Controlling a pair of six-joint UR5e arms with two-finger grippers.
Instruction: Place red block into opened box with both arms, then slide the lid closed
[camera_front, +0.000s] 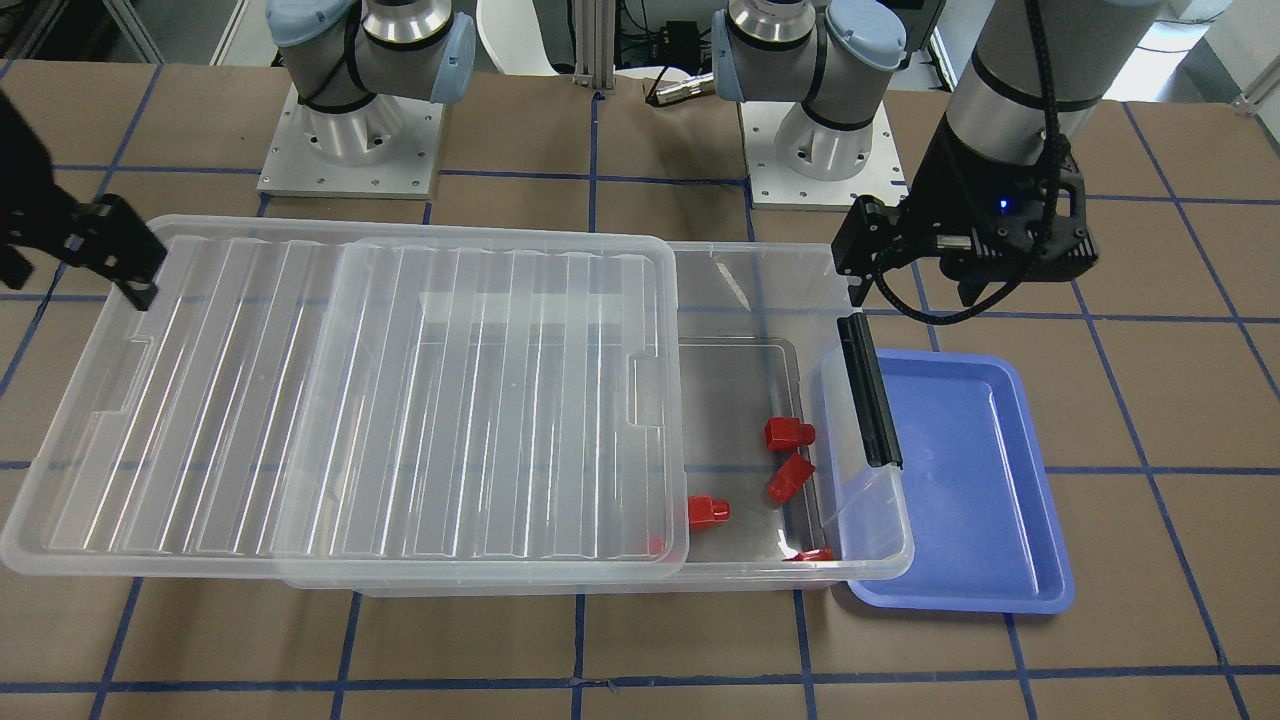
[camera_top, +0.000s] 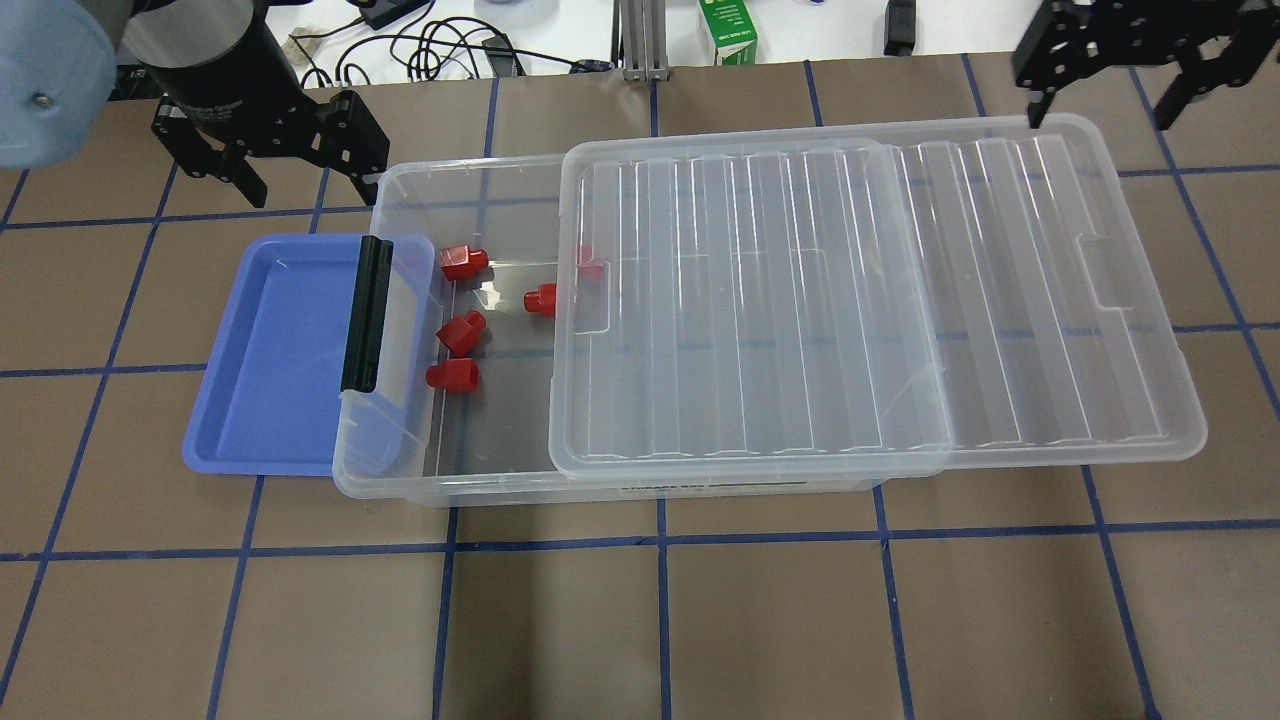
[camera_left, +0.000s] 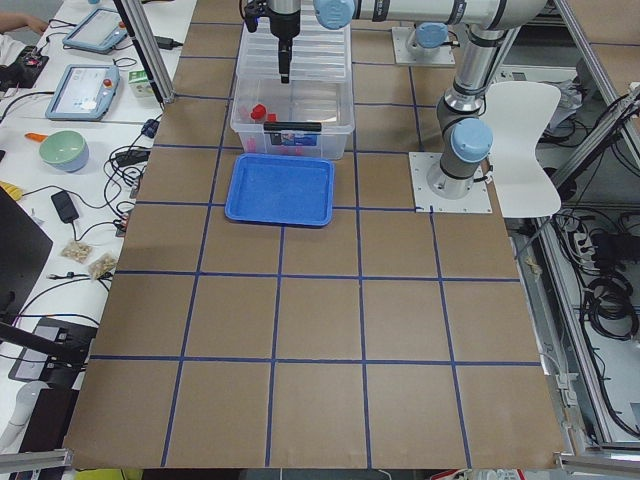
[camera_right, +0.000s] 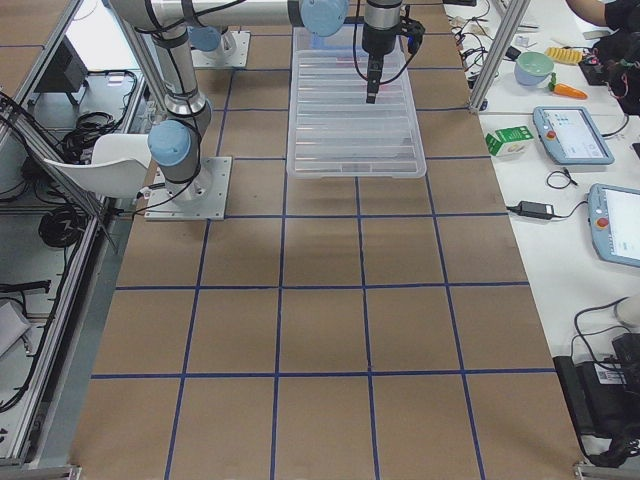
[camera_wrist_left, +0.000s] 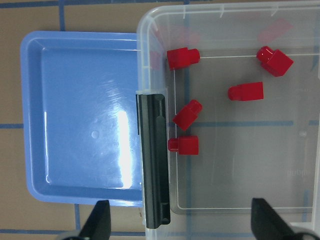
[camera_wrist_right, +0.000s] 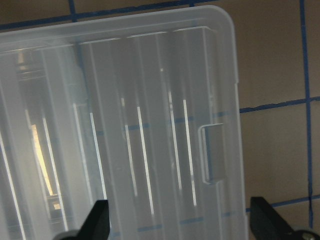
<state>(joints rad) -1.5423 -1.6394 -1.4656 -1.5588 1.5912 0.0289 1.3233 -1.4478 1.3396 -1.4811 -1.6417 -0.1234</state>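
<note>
The clear box (camera_top: 500, 490) sits mid-table with its black bar (camera_top: 365, 312) at the short rim on my left. The ribbed lid (camera_top: 800, 300) covers most of it and overhangs toward my right. Several red blocks lie on the uncovered floor, such as one red block (camera_top: 453, 375) near the bar and another (camera_wrist_left: 245, 91); one shows dimly under the lid's edge. My left gripper (camera_top: 305, 185) hangs open and empty above the box's far left corner. My right gripper (camera_top: 1110, 95) is open and empty over the lid's far right corner (camera_wrist_right: 215, 30).
A shallow blue tray (camera_top: 270, 350) lies against the box's left end, partly under its rim. The two arm bases (camera_front: 350, 130) (camera_front: 820, 130) stand behind the box. A green carton (camera_top: 733, 30) and cables lie beyond the table's far edge.
</note>
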